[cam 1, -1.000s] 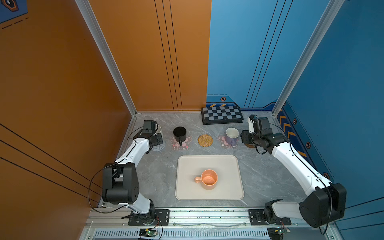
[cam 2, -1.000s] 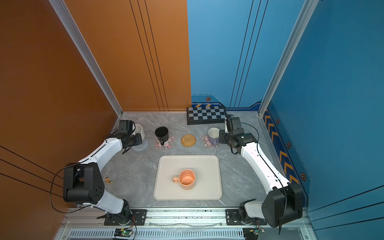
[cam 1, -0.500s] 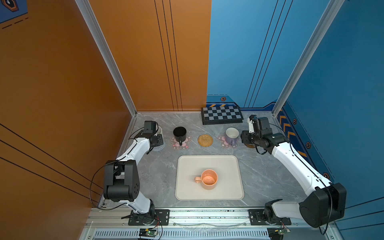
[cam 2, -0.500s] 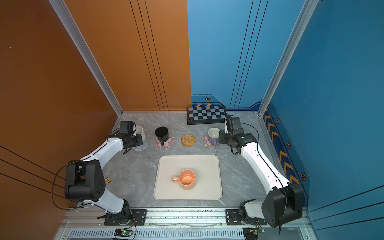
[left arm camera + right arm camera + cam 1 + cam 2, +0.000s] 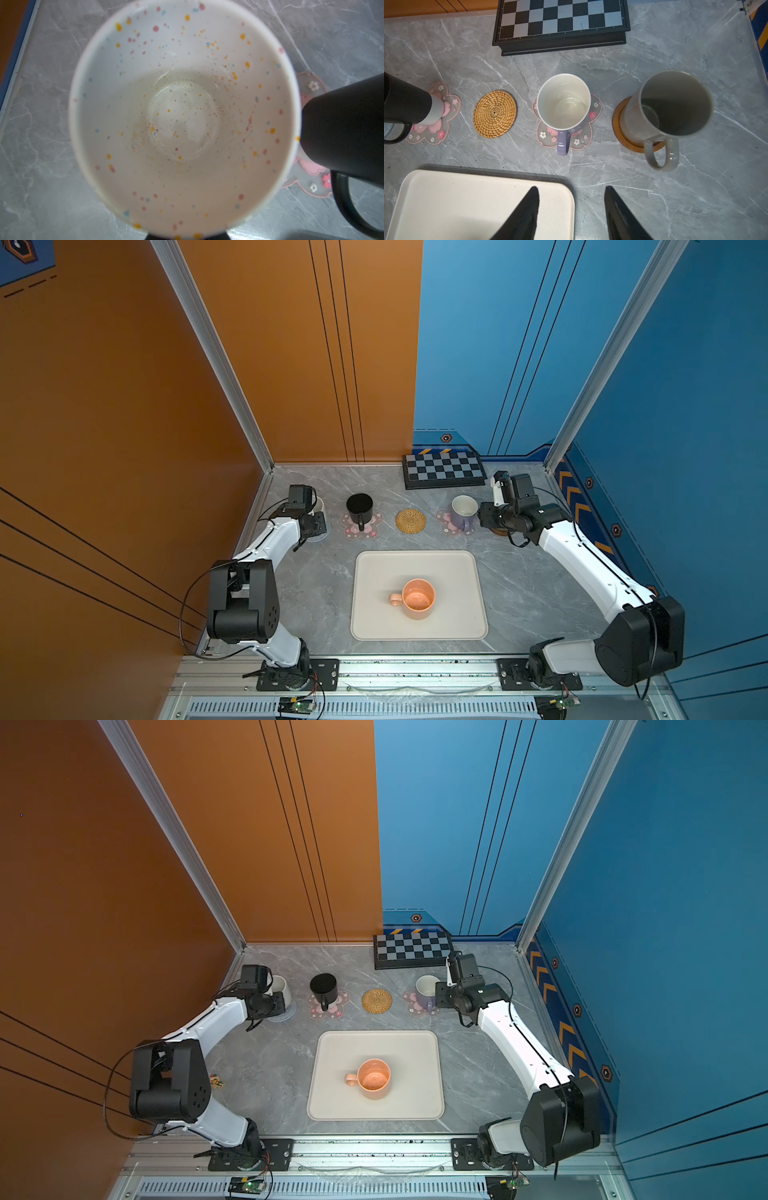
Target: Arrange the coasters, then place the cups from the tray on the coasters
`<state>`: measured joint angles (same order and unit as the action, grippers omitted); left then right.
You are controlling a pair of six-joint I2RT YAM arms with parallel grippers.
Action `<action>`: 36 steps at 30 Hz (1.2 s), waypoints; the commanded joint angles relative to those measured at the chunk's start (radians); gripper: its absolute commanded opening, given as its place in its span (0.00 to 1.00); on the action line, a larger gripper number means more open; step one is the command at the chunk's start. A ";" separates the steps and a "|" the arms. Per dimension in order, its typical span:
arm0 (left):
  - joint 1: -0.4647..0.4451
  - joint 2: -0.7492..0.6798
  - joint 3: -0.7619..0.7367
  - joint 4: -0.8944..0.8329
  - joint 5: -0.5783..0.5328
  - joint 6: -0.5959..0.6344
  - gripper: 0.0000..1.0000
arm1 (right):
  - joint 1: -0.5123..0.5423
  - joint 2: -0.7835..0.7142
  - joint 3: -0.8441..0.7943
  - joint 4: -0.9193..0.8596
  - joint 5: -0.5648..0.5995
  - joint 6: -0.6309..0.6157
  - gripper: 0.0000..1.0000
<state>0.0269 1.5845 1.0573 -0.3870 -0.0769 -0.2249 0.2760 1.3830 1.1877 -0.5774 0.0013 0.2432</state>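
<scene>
Peach-orange glazed mug [image 5: 417,599] mid-frame on cream rectangular tray [image 5: 451,572] looks rigid, slick, chippable: pinch rim opp. handle w/ right hand [image 5: 571,188] (half-open, empty); left hand [image 5: 277,1003]: nearly closed, gripping white speckled mug.

Grey marbled desk [image 5: 519,585]: cream tray [image 5: 374,572] at frame centre, chessboard [image 5: 444,470] above it. Between them a row, left to right: knitted coaster [image 5: 289,1013], flower coaster [image 5: 372,531], straw coaster [image 5: 410,521], second flower coaster [image 5: 444,526], wooden coaster [image 5: 617,122].
</scene>
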 commanded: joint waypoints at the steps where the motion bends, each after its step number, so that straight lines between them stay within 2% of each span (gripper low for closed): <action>1: 0.020 -0.005 -0.003 0.065 0.007 0.010 0.00 | 0.006 0.008 0.023 -0.030 -0.005 -0.012 0.54; 14: 0.009 0.015 -0.018 0.075 0.041 0.027 0.00 | 0.007 -0.001 0.006 -0.032 -0.002 -0.013 0.53; 36: 0.002 0.047 -0.020 0.060 0.014 0.022 0.00 | 0.008 -0.045 -0.031 -0.032 0.002 -0.022 0.54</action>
<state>0.0372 1.6253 1.0302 -0.3618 -0.0513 -0.2062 0.2768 1.3602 1.1683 -0.5842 0.0021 0.2337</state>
